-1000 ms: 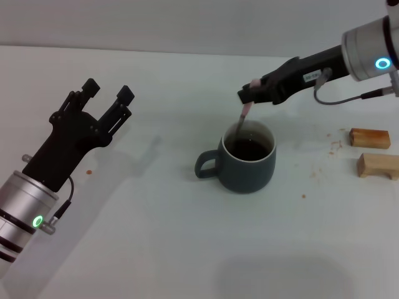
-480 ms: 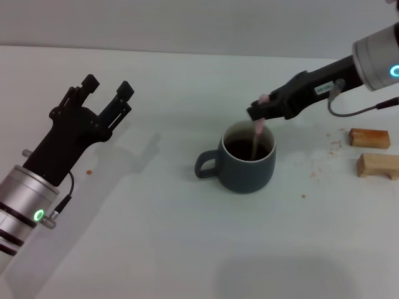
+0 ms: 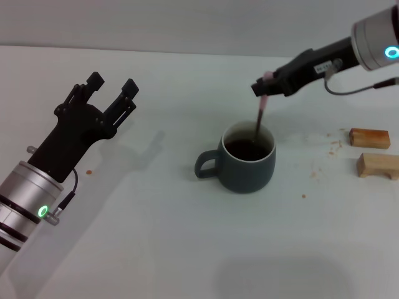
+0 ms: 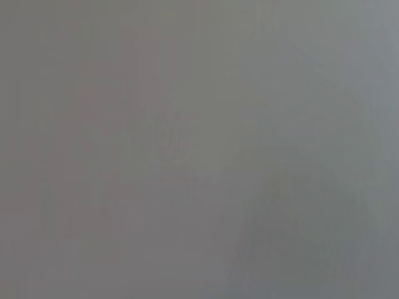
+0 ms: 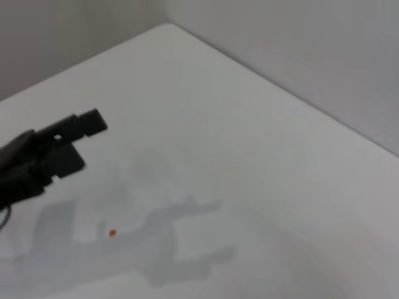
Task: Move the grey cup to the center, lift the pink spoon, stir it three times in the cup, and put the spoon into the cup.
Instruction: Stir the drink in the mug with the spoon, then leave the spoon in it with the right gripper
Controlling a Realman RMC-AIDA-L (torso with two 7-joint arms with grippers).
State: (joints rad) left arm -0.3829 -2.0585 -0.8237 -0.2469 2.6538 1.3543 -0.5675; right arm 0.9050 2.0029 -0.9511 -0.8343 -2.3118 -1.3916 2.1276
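The grey cup (image 3: 248,157) stands near the middle of the white table, handle toward my left, with dark liquid inside. My right gripper (image 3: 267,84) is above the cup's far rim, shut on the top of the pink spoon (image 3: 259,114). The spoon hangs nearly upright with its lower end inside the cup; its bowl is hidden in the liquid. My left gripper (image 3: 112,85) is open and empty, held above the table well to the left of the cup. It also shows in the right wrist view (image 5: 59,146).
Two small wooden blocks (image 3: 370,137) (image 3: 378,166) lie at the right edge of the table. A few crumbs (image 3: 335,145) lie near them. A small orange speck (image 3: 89,172) lies on the table by my left arm. The left wrist view shows only blank grey.
My right gripper has moved slightly away from me, taking the spoon along while its lower end stays in the cup. My left gripper has shifted slightly up and right.
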